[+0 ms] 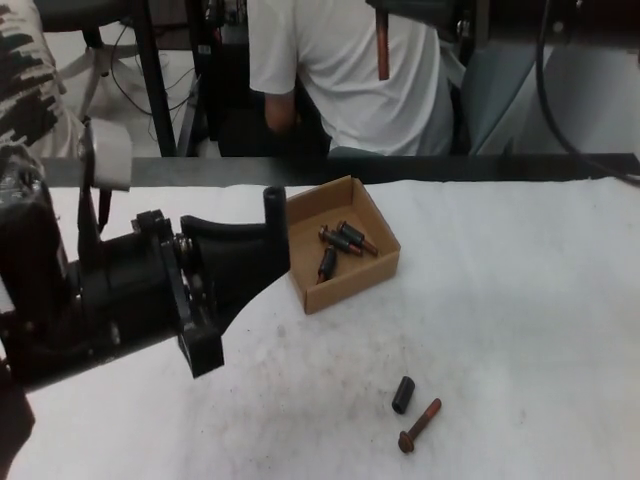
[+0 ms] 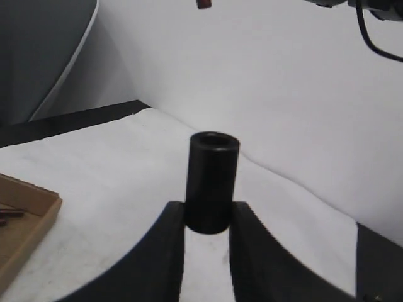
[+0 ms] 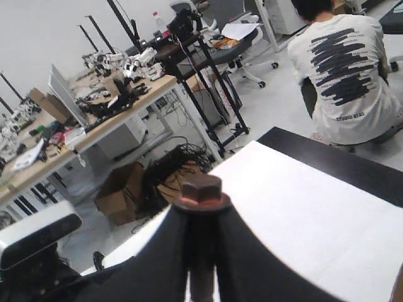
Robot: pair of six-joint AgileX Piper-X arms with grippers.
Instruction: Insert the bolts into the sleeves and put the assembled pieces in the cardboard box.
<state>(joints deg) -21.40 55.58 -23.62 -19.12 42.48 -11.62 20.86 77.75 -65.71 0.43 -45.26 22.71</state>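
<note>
High view, starting at the left: the left arm's black wrist sits over the near-left part of the white-covered tabletop (image 1: 520, 300). Its left tool (image 1: 271, 228) holds a black sleeve (image 1: 273, 203) upright, raised off the cloth just left of the cardboard box (image 1: 345, 282). In the left wrist view the two curved black fingers (image 2: 165, 251) are closed nearly together, pinching the lower end of that sleeve. The sleeve is a short, matte, plain cylinder with an open bore at its top end. A corner of the box lies on the cloth to one side.

The open brown box is toward the far middle of the tabletop. Three assembled pieces (image 1: 341, 239) lie loose on its floor, each a dark sleeve with a copper-coloured bolt end sticking out.

Right of the box and well nearer, a loose sleeve (image 1: 403, 394) lies on its side on the cloth. A loose bolt (image 1: 419, 425) lies just beside it, copper-brown with a hexagonal head at its nearer end. I cannot tell whether the two touch.

Above the far edge, right of the box, a held bolt (image 1: 383, 50) hangs shank-down in the air. In the right wrist view the right tool (image 3: 202, 236) is clamped on this bolt's shank, fingers almost shut. The rust-brown hex head sits just above the fingertips.
</note>
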